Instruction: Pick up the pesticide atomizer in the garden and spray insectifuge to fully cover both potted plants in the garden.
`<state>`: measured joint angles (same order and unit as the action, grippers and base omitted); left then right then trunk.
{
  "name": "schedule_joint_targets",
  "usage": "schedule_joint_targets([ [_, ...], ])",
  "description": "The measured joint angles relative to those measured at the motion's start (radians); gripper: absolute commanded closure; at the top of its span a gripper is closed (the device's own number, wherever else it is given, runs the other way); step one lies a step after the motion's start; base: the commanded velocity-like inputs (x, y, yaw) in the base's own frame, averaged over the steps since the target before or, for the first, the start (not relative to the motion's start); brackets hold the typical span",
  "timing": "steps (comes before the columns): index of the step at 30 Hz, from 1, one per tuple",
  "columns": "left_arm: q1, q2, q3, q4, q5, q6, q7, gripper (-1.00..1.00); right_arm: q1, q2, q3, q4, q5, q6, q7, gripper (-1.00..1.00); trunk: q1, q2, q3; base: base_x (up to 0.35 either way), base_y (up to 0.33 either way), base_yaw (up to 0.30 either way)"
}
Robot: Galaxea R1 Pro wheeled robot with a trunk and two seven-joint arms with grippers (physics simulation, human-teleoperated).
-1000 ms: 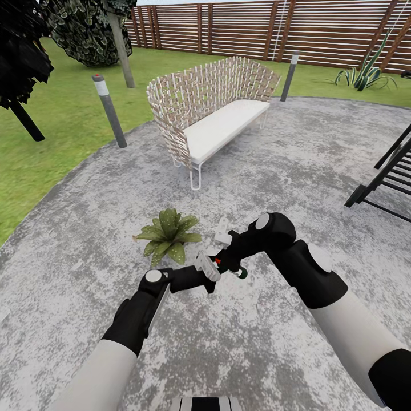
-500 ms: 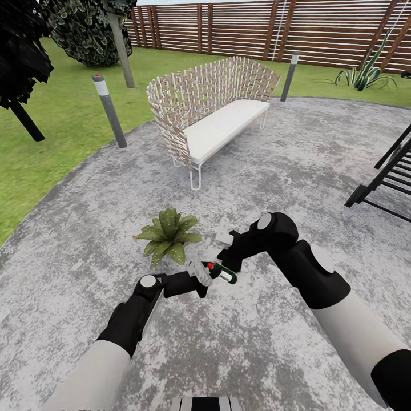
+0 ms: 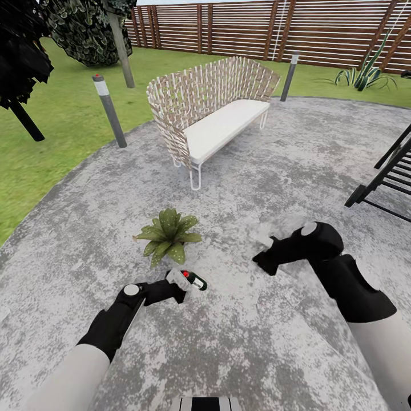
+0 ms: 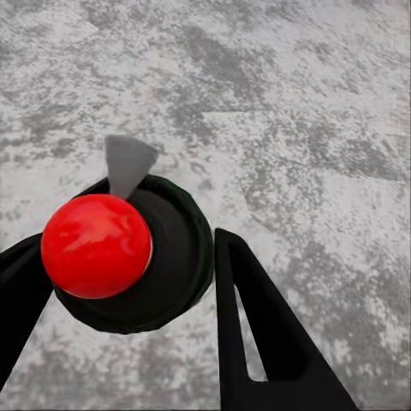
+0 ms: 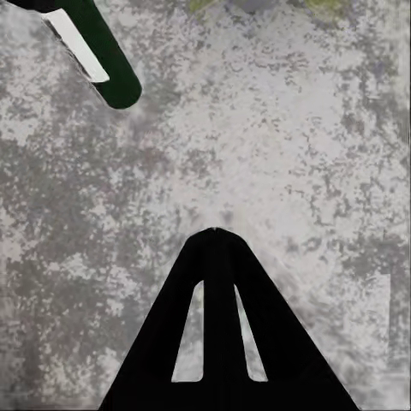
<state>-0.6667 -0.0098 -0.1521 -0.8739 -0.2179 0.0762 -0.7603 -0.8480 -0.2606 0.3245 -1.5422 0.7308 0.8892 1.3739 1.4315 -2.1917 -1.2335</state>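
While you look down from the head view, your left gripper (image 3: 184, 281) is clamped on the pesticide atomizer (image 3: 194, 281) just short of the potted plant (image 3: 167, 233) on the grey paving (image 3: 240, 337), and your right gripper (image 3: 268, 234) is empty. Your left wrist view shows black fingers (image 4: 257, 330) flanking the bottle's red cap (image 4: 96, 245). Your right wrist view seems to show its fingers (image 5: 218, 330) pressed together, with the atomizer well apart.
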Motion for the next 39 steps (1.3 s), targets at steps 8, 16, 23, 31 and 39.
schedule_joint_targets([
  [8, 0.055, 0.004, 0.001, -0.002, 0.008, 0.109, 0.090, 1.00, 0.272, -0.138, -0.386, -0.033, 0.002, -0.013, -0.006, 1.00, 0.000, 0.000, 0.000, 0.000, 0.000, 0.000],
  [16, 0.131, -0.003, 0.034, -0.008, 0.022, 0.213, 0.245, 1.00, 0.441, -0.039, -0.828, -0.032, -0.007, -0.203, -0.039, -1.00, 0.000, 0.000, 0.000, 0.000, 0.000, 0.000],
  [23, 0.222, -0.003, 0.152, -0.054, 0.030, 0.224, 0.288, 1.00, 0.449, 0.040, -0.971, -0.033, -0.009, -0.288, 0.002, -1.00, 0.000, 0.000, 0.000, 0.000, 0.000, 0.000],
  [31, 0.276, -0.001, 0.254, -0.078, 0.034, 0.226, 0.294, 1.00, 0.450, 0.039, -1.082, -0.034, -0.003, -0.272, 0.016, -1.00, 0.000, 0.000, 0.001, 0.000, 0.000, 0.000],
  [39, 0.300, 0.001, 0.305, -0.081, 0.034, 0.221, 0.293, 1.00, 0.449, 0.024, -1.126, -0.039, -0.004, -0.210, 0.018, -1.00, 0.000, 0.000, 0.002, 0.000, 0.000, 0.000],
])
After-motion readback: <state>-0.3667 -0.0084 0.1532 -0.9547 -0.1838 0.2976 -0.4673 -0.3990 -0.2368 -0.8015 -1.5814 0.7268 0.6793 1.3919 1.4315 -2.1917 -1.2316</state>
